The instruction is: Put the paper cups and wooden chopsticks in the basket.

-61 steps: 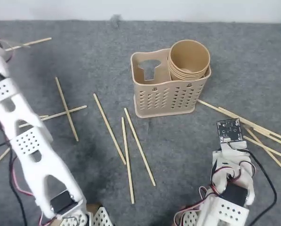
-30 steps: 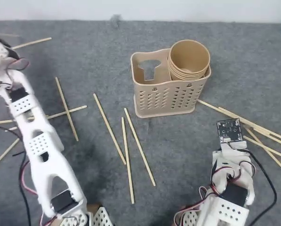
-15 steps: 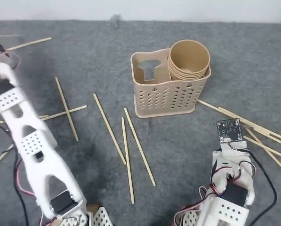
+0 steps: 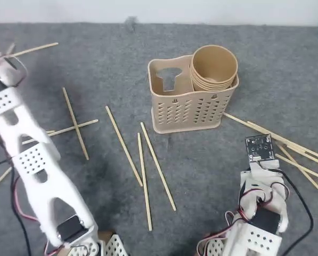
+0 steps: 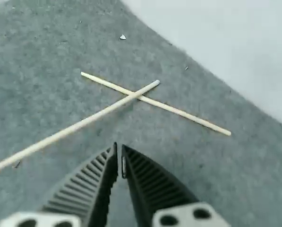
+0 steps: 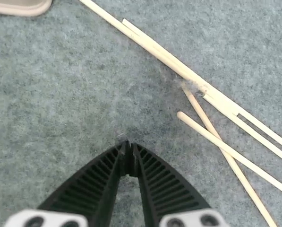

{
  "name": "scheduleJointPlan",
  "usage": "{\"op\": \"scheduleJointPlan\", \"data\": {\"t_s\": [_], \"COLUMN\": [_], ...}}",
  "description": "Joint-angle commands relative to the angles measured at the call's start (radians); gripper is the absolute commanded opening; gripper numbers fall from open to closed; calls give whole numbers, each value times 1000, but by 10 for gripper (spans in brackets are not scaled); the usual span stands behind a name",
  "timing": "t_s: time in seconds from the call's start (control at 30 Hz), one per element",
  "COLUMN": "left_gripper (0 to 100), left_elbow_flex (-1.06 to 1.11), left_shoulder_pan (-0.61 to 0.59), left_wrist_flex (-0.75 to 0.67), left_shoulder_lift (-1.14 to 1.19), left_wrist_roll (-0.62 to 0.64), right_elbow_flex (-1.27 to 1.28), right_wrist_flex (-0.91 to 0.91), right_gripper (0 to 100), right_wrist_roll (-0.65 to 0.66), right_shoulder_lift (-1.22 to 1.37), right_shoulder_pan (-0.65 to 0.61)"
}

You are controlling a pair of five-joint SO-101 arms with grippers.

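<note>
brightly, evenly lit from above — soft shadow at the foot of the basket (image 4: 186, 114) and beside the left arm (image 4: 28, 154); thin, pale shadows under 2 crossed chopsticks (image 5: 133, 94); dim patch just ahead of the right gripper (image 6: 130, 147).

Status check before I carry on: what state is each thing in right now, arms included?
Basket: upright, one compartment filled, the other empty.
Paper cups: nested in one stack, upright in the basket.
Chopsticks: loose, lying flat on the carpet, none in the basket.
Left gripper: jaws shut, empty, near two crossed chopsticks.
Right gripper: jaws shut, empty, low over the carpet.
</note>
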Motion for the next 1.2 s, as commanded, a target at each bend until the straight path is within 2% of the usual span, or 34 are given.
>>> {"op": "scheduleJointPlan", "data": {"t_s": [0.0, 0.1, 0.27, 0.4, 0.6, 0.97, 1.17], "left_gripper": [9, 9, 12, 24, 147, 152, 152], "left_elbow_flex": [-13, -13, -4, 67, 173, 283, 282], "left_shoulder_pan": [-6, -29, -72, -71, -130, -187, -181], "left_wrist_flex": [71, 81, 20, -8, -143, -428, -523], "left_shoulder_lift": [-126, -149, -147, -110, -58, 114, 215], "left_wrist_roll": [-21, -20, -23, -126, -146, -244, -279], "right_elbow_flex": [20, 20, 20, 20, 20, 20, 20], "right_wrist_flex": [7, 7, 8, 8, 8, 8, 10], "right_gripper": [9, 9, 9, 9, 9, 9, 9], "right_wrist_roll": [9, 9, 9, 9, 9, 9, 9], "right_shoulder_lift": [5, 5, 7, 8, 8, 12, 12], "right_shoulder_pan": [-7, -7, -7, -8, -7, -8, -8]}}
